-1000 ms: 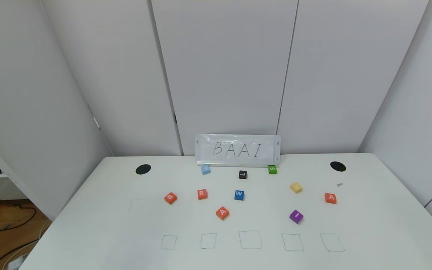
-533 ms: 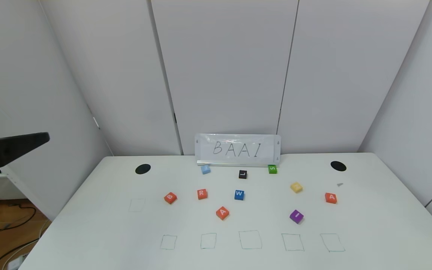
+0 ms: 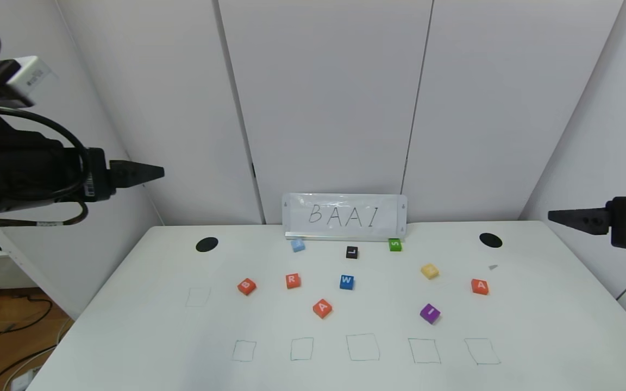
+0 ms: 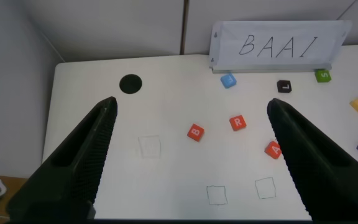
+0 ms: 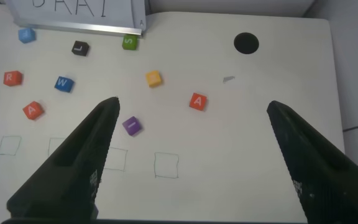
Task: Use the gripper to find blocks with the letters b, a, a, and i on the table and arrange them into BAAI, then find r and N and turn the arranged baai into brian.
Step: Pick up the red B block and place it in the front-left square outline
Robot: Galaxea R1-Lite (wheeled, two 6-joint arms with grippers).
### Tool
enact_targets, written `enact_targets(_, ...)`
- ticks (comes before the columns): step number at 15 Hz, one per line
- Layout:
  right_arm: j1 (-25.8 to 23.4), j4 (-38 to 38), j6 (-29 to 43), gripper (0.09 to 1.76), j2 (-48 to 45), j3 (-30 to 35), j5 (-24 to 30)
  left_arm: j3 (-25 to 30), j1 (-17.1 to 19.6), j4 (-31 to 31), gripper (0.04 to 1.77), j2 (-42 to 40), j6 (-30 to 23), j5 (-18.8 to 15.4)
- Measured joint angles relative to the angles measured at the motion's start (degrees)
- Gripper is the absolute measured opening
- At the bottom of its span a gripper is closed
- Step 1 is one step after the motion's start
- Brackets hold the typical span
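Note:
On the white table [image 3: 536,304] lie orange-red cubes B [image 3: 246,285], R [image 3: 293,281], A [image 3: 322,308] and a second A [image 3: 480,286], plus a purple I cube [image 3: 430,313]. My left gripper [image 3: 152,172] hangs open and empty, high over the table's left side; its wrist view shows B [image 4: 195,132], R [image 4: 238,122] and an A [image 4: 273,149] far below. My right gripper [image 3: 557,215] is open and empty, high at the right edge, above the second A [image 5: 197,101] and I [image 5: 132,126]. I see no readable N.
A BAAI sign [image 3: 344,217] stands at the back. Blue W [image 3: 346,282], black L [image 3: 351,252], green S [image 3: 395,245], light-blue [image 3: 298,245] and yellow [image 3: 429,271] cubes lie behind. Several pen-drawn squares [image 3: 363,347] line the front. Two black holes [image 3: 207,244] sit at the back corners.
Both arms have come into view from the sides, the left one higher and further in. No cube has moved.

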Motion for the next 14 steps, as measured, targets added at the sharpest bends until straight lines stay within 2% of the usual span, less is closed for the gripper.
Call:
enact_targets(4, 1.7, -0.2, 2.2, 1.71, 5.0, -1.6, -0.1, -0.9, -3.8, 0.3, 1.72, 5.8, -4.9, 1.1)
enact_targets(5, 2.2, -0.3, 3.1, 1.71, 5.9, -1.8, -0.1, -1.0, -4.7, 0.5, 1.72, 7.3, -6.4, 2.3)
enact_targets(6, 2.5, -0.4, 3.4, 1.71, 6.6, -2.0, -0.2, -1.2, -5.9, 0.6, 1.72, 8.9, -8.1, 4.8)
enact_targets(9, 2.8, -0.4, 3.4, 1.71, 8.6, -3.0, -0.1, -1.7, -10.8, 0.5, 1.72, 15.2, -14.5, 17.1)
enact_targets(10, 2.8, -0.4, 3.4, 1.71, 9.1, -3.2, -0.1, -2.2, -12.6, 0.7, 1.72, 17.4, -17.8, 20.0)
enact_targets(12, 2.8, -0.4, 3.4, 1.71, 10.0, -3.4, -0.1, -3.6, -15.8, 4.5, 1.72, 21.4, -25.1, 22.6)
enact_targets(14, 2.7, -0.4, 3.5, 1.71, 10.6, -3.5, 0.0, -6.7, -17.8, 9.8, 1.72, 25.1, -32.1, 23.0)
